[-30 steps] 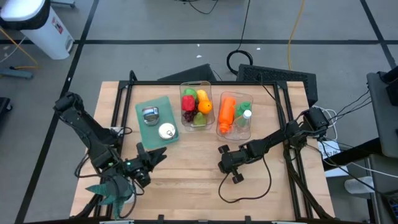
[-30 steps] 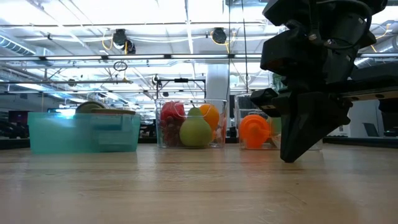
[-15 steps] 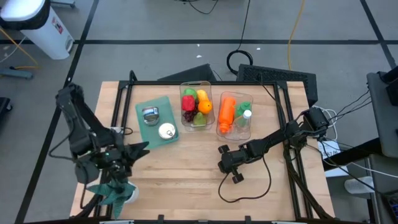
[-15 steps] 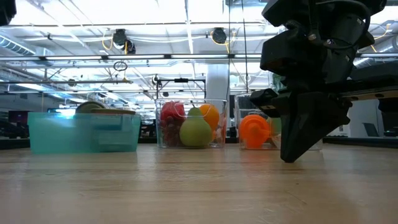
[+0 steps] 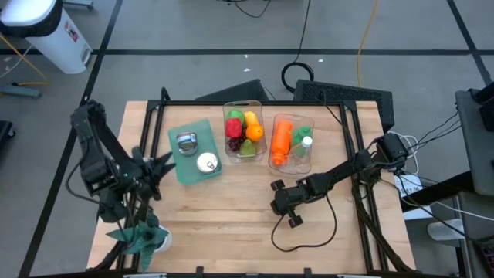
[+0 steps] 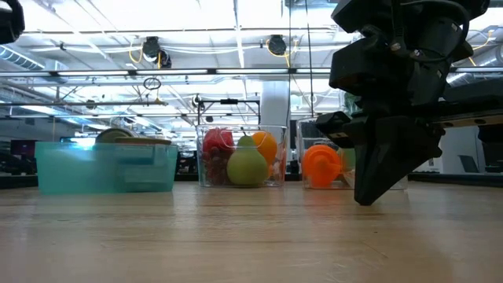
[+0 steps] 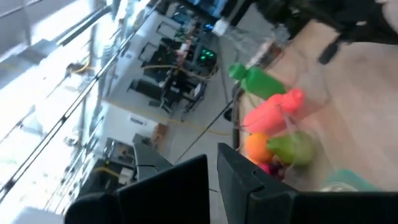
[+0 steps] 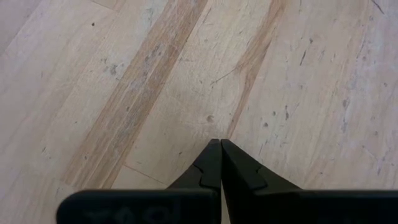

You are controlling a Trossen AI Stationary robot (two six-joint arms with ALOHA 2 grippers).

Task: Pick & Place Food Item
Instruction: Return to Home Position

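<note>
A clear bin [image 5: 241, 135] at the table's far middle holds a red, an orange, a yellow and a green fruit; in the low view the bin [image 6: 242, 157] shows a green pear in front. A second clear bin [image 5: 291, 143] to its right holds an orange item and a green bottle. My left gripper [image 5: 164, 164] is shut and empty, raised over the table's left part and pointing toward a teal tray [image 5: 182, 166]. My right gripper [image 5: 274, 188] is shut and empty over bare wood [image 8: 186, 81] at the table's middle. My right gripper slants down with its shut tips [image 6: 365, 200] close to the bare wood; whether they touch it I cannot tell.
The teal tray carries a silver can [image 5: 186, 142] and a second can with a pale top. A green spiky object [image 5: 139, 235] sits at the near left corner. A black frame [image 5: 255, 102] runs along the table's far edge. Bare wood [image 5: 231, 224] lies along the near side.
My left gripper has swung from the near left part of the table toward the left and far edges, rising and rolling about its own axis, and has stayed shut. It now points toward the teal tray. Nothing else has moved.
</note>
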